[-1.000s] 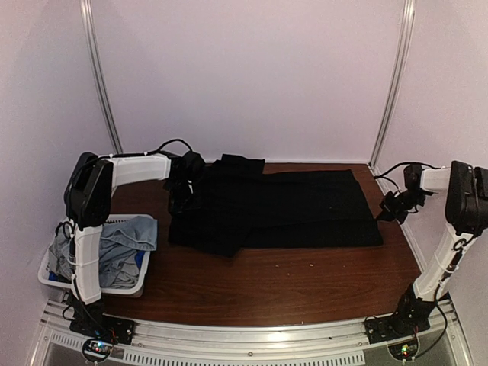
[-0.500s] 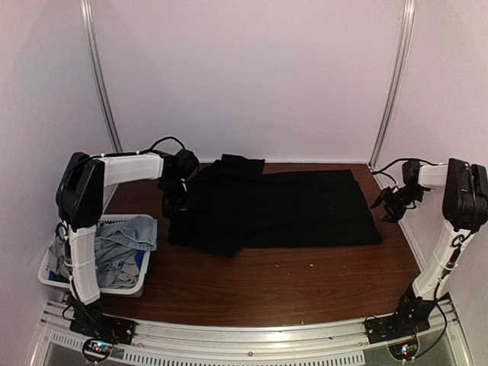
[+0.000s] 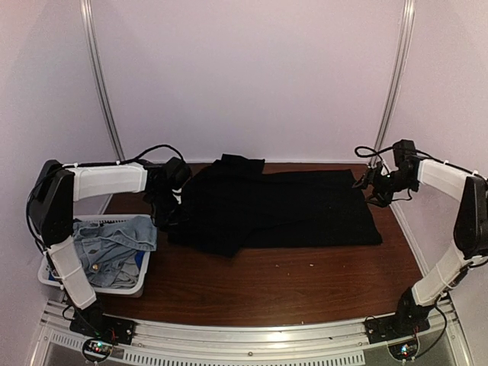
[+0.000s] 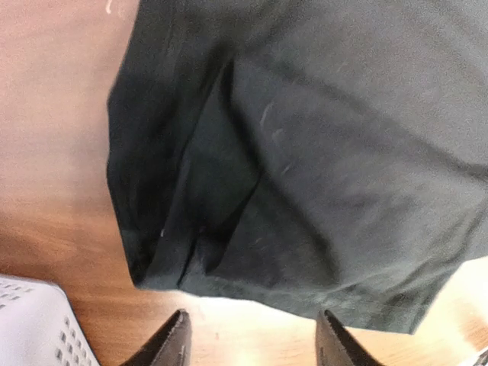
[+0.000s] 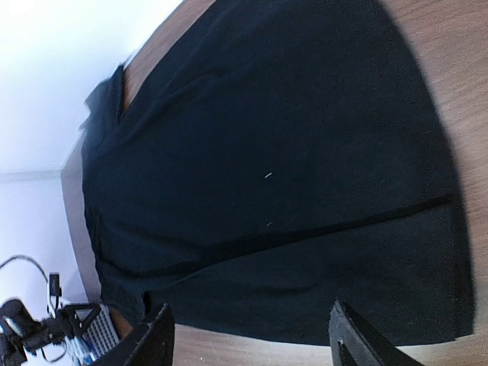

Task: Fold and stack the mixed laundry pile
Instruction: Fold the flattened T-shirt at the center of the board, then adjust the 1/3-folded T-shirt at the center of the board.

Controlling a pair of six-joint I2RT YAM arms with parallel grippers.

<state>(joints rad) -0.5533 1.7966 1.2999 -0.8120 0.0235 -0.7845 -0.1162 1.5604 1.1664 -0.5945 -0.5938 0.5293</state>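
Hovering released at either end of the black shirt (image 3: 282, 206), both claws grasp nothing.

The shirt lies spread flat across the far half of the desk (image 3: 290, 286), its long side running left to right, with a crease along its length and a bunched fold at the far left corner. The left claw (image 4: 255, 347) hangs over the shirt's left edge, fingers (image 4: 174, 339) spread apart with only hem and bare wood showing between them. The right claw (image 5: 252, 339) sits above the shirt's right end, its fingers likewise wide apart and clear of the cloth. At the near left, a white slatted basket (image 3: 53, 280) stands on the desk, close beside the shirt, holding a light-blue denim piece (image 3: 114, 240) that drapes over its rim, with a bright-blue item (image 3: 139, 264) under it.
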